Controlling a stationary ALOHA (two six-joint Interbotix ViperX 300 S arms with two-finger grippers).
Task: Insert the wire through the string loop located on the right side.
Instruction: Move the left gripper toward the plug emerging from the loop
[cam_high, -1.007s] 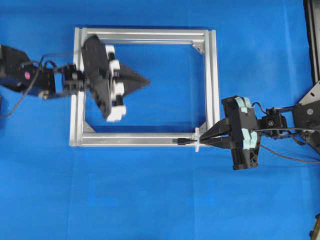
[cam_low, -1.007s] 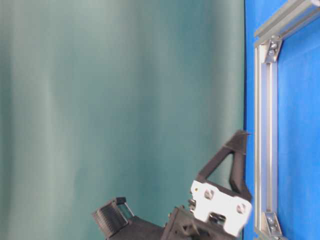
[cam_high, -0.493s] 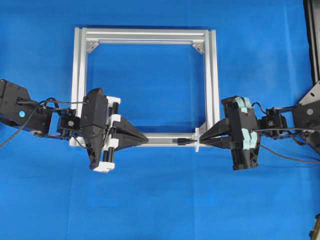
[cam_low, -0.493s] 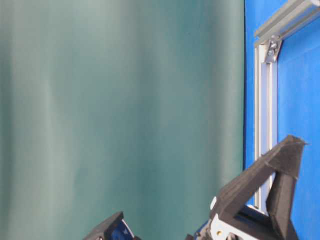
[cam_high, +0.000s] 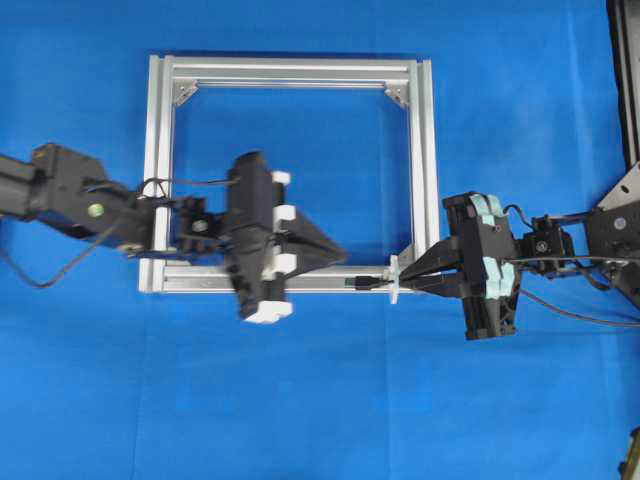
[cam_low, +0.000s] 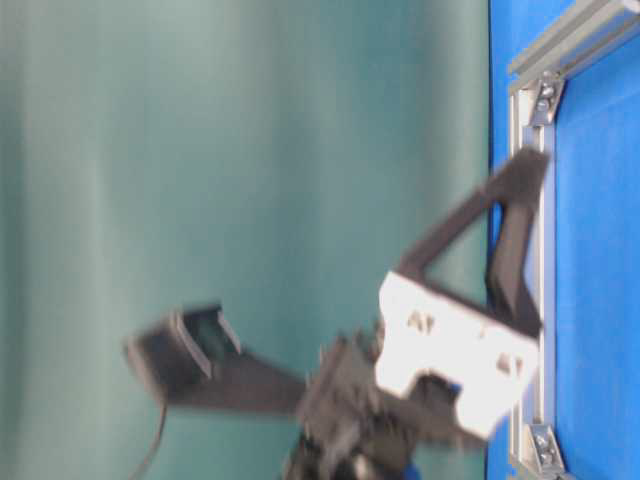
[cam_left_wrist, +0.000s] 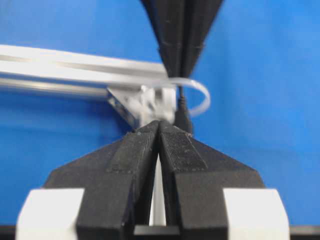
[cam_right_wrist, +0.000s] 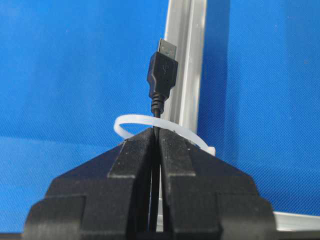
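Black wire (cam_right_wrist: 161, 80), metallic-tipped plug, stands through the white string loop (cam_right_wrist: 150, 124).

black wire (cam_right_wrist: 161, 80) with its usb plug poking through the white string loop (cam_right_wrist: 150, 125).

The left end effector (cam_high: 340, 250) has swung from the frame's (cam_high: 425, 150) upper left toward the wire's plug (cam_high: 362, 282).

The frame (cam_high: 290, 176) lies flat on the counter (cam_high: 320, 400). The string loop (cam_high: 394, 279) stands on the frame's near rail by its right corner, the wire (cam_high: 366, 282) passing through it. The right hand (cam_high: 410, 275) sits just right of the frame, the left hand (cam_high: 340, 252) over its near rail.
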